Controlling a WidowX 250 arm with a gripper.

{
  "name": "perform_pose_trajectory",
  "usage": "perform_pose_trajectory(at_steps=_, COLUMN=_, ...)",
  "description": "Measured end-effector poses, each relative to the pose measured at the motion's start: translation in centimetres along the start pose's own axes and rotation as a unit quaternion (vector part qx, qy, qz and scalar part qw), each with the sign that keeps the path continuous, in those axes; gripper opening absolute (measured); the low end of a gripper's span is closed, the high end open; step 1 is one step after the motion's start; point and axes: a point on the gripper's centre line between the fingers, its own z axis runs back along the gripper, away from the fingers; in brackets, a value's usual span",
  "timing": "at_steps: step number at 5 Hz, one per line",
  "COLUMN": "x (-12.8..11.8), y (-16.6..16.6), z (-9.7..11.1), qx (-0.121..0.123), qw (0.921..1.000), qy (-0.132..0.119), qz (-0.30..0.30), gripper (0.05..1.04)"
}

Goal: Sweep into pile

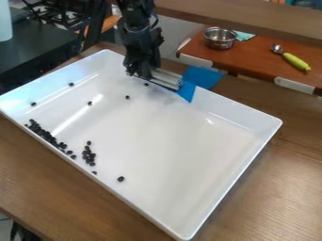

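Observation:
The black gripper (pixel 146 70) hangs at the far edge of the white tray (pixel 207 176), left of the tray's far right corner piece. A pale grey bar (pixel 166 78) lies against its right side, with a flat blue piece (pixel 187 91) at the bar's end; how these join the gripper is unclear. Dark beans (pixel 44 133) form a long cluster along the tray's left near wall. Beside it is a smaller group (pixel 89 155). Single beans are scattered elsewhere, including one (pixel 121 179) near the front wall and one (pixel 127 97) in front of the gripper.
The tray's raised walls surround the beans on a wooden table (pixel 267 200). More blue material (pixel 202 76) lies beyond the far wall. Behind, a red-brown surface (pixel 252 63) holds a metal pot (pixel 219 38) and a spoon with a green handle (pixel 296 61).

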Motion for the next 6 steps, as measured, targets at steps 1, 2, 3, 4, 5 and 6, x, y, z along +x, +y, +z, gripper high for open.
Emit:
perform_pose_trajectory(at_steps=1, x=0.0, y=0.3, z=-0.3, qx=0.002, qw=1.0000, qy=-0.005, qz=-0.005, gripper=0.365)
perform_pose_trajectory(at_steps=2, x=0.1, y=0.6, z=-0.4, qx=0.006, qw=0.9999, qy=-0.009, qz=-0.008, gripper=0.365)
perform_pose_trajectory(at_steps=3, x=0.0, y=1.3, z=-1.0, qx=0.014, qw=0.9998, qy=-0.011, qz=-0.013, gripper=0.365)
perform_pose_trajectory(at_steps=4, x=-0.1, y=2.1, z=-1.4, qx=0.019, qw=0.9995, qy=-0.013, qz=-0.021, gripper=0.365)
perform_pose_trajectory(at_steps=5, x=-0.2, y=3.2, z=-1.1, qx=0.024, qw=0.9992, qy=-0.016, qz=-0.028, gripper=0.365)
perform_pose_trajectory(at_steps=6, x=-0.2, y=5.1, z=-0.3, qx=0.039, qw=0.9985, qy=-0.017, qz=-0.036, gripper=0.365)
